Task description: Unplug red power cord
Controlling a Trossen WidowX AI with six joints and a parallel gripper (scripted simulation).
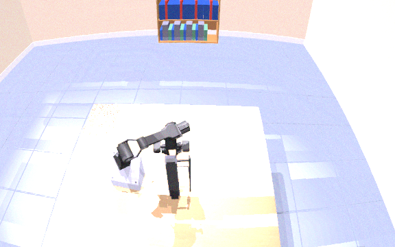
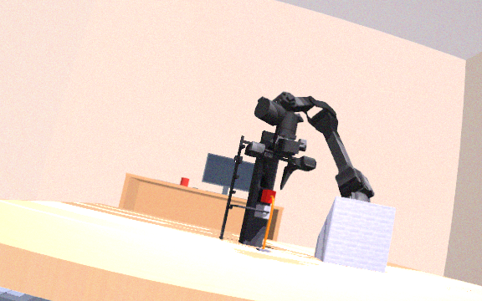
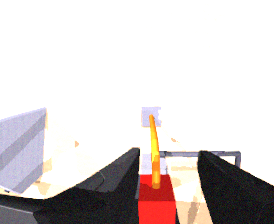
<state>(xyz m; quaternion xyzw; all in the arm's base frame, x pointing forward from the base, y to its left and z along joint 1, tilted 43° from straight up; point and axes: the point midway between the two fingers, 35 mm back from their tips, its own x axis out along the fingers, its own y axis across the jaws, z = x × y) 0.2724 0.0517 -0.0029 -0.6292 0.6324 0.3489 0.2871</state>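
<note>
The black power strip (image 1: 172, 178) (image 2: 250, 230) stands upright on the table. The red plug (image 2: 268, 196) (image 3: 156, 212) sits on its lower part. An orange cord (image 2: 268, 227) (image 3: 155, 145) runs from the plug down to the table. A grey block (image 2: 262, 211) is on the strip just below the plug. My gripper (image 2: 271, 186) (image 3: 168, 156) points down in front of the strip, partly open, its fingertips a little above the plug in the exterior view. In the wrist view the plug shows between the fingers, closer to the left one, with a gap to the right one. Contact cannot be told.
A thin black rod frame (image 1: 190, 175) (image 2: 227, 213) (image 3: 225, 154) stands beside the strip. The pale box (image 1: 127, 182) (image 2: 359, 236) (image 3: 18, 150) under my arm's base is on the strip's other side. A desk (image 2: 161, 196) with a monitor (image 2: 224, 169) stands in the background.
</note>
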